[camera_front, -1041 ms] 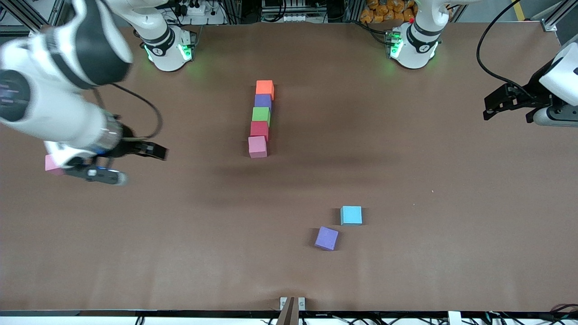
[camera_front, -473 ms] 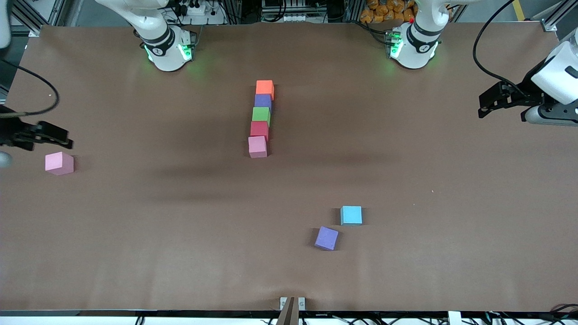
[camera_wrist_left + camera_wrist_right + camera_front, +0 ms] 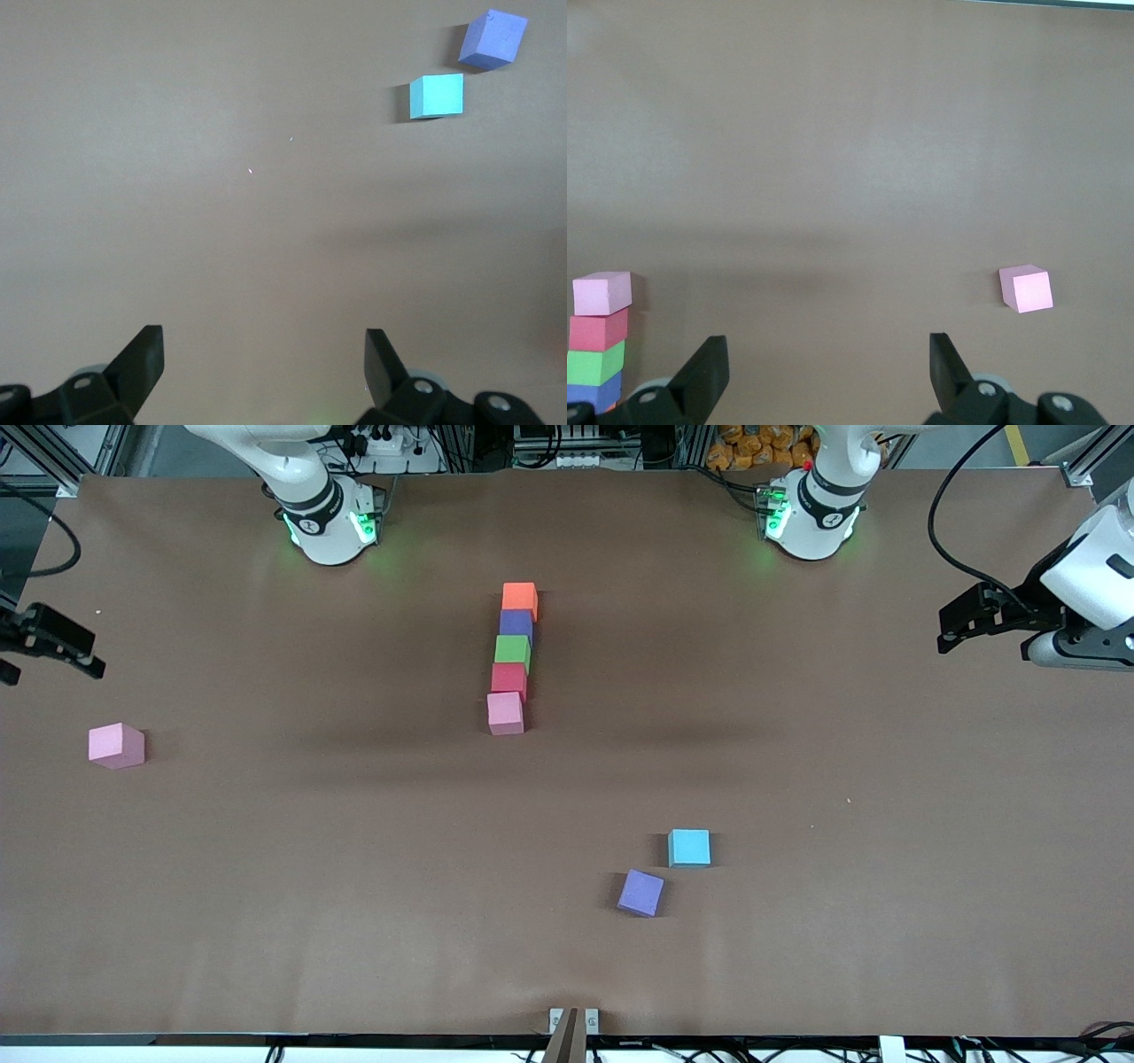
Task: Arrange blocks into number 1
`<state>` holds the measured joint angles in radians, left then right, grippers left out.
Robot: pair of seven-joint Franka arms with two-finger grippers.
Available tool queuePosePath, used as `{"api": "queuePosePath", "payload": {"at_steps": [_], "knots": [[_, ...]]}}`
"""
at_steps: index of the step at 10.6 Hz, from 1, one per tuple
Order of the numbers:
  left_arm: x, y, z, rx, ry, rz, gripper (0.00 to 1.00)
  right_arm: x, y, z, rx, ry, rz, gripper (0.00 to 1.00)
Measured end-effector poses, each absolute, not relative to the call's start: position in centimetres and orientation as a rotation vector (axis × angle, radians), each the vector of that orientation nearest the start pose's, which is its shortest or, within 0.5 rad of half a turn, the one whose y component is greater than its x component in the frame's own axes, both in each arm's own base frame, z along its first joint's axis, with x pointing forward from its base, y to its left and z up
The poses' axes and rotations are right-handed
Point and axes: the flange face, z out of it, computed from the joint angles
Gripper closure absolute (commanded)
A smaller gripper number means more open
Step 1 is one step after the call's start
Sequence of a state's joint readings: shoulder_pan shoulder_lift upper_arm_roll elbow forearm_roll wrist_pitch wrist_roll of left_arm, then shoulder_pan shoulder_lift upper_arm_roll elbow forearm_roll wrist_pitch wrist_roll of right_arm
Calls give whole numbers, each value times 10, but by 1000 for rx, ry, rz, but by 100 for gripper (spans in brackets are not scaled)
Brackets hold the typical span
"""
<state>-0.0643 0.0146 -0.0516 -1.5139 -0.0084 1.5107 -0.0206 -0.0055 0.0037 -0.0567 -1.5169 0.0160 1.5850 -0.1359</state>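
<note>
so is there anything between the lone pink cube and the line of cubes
Nothing: in the front view only bare brown table lies between the lone pink cube and the line of cubes.

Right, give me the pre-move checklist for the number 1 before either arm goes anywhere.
1. Line of five cubes, orange to pink, straight and touching: ok.
2. Left gripper open, holding nothing, at the left arm's end of the table: ok.
3. Right gripper open, holding nothing, at the right arm's end: ok.
4. Spare pink cube, light blue cube and loose purple cube lie apart from the line: ok.
5. Whether more cubes are wanted: cannot tell.
</note>
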Motion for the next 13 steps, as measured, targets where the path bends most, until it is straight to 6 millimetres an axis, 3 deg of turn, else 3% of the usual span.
{"api": "queuePosePath", "payload": {"at_steps": [13], "knots": [[549, -64, 638, -3146, 150, 32, 0, 556, -40, 643, -3131, -97, -99, 0]]}}
